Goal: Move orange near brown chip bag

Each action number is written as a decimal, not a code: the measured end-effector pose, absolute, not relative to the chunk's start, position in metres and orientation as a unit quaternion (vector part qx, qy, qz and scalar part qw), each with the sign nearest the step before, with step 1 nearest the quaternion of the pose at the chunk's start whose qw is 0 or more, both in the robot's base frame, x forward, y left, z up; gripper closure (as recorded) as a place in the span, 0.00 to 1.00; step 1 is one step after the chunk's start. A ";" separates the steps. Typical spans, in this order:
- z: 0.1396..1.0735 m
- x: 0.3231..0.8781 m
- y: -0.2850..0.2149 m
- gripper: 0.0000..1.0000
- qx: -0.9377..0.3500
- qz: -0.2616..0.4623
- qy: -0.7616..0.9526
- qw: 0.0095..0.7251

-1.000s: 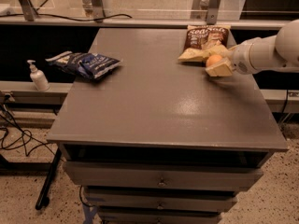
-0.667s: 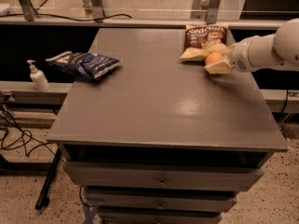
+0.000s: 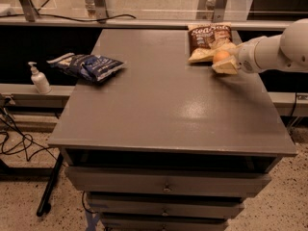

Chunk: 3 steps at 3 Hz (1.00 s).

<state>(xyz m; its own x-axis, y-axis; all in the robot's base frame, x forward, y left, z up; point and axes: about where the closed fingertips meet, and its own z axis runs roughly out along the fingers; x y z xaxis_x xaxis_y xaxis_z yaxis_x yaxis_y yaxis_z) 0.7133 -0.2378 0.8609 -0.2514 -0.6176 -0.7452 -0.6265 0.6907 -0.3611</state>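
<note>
The small round orange fruit (image 3: 221,56) is rested on the counter by the open pale jaws of the gripper (image 3: 224,59), which is held at the far right part of the flat grey counter (image 3: 159,105). The fruit is found just beside the lower right corner of the crinkly brown chip bag (image 3: 208,37); whether they touch cannot be told. A crumpled blue and white bag (image 3: 86,65) is laid near the counter's left edge, well apart. A white pump bottle (image 3: 39,79) is stood on the ledge beyond.
</note>
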 end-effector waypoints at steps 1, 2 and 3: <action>0.860 0.714 -0.238 0.00 -0.392 0.006 0.791 0.469; 0.860 0.714 -0.239 0.00 -0.392 0.006 0.792 0.469; 0.880 0.700 -0.249 0.00 -0.384 0.015 0.791 0.476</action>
<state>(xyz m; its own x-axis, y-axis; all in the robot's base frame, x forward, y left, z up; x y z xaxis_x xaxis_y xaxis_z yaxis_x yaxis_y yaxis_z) 0.7002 -0.2487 0.8797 -0.2510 -0.5932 -0.7649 -0.6223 0.7042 -0.3419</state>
